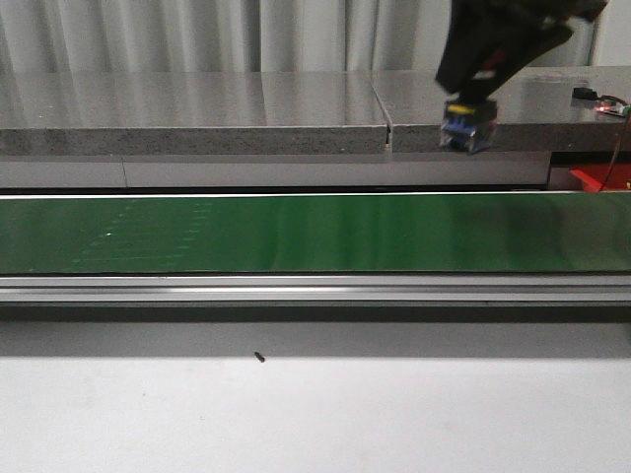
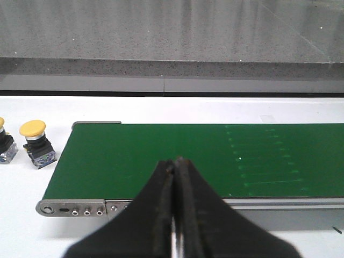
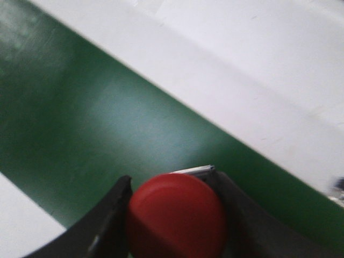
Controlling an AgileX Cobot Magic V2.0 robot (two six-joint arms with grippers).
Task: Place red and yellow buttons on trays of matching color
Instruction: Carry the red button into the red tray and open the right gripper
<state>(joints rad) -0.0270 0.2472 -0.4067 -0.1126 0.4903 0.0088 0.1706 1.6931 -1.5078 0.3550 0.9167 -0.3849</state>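
Red button [image 3: 176, 215] sits clamped in my right tool [image 1: 467, 126], carried high above the green belt [image 1: 296, 235], so I judge the carry underway and next need the red tray [image 1: 595, 177] beneath it; my left tool [image 2: 174, 215] hangs closed, empty.

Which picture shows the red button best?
The right wrist view: the red button fills the space between the right gripper fingers. In the front view only its blurred base shows under the arm. The left wrist view misses it.

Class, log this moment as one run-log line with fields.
left gripper: shut, empty | right gripper: shut on red button, above green belt | yellow button: beside belt end
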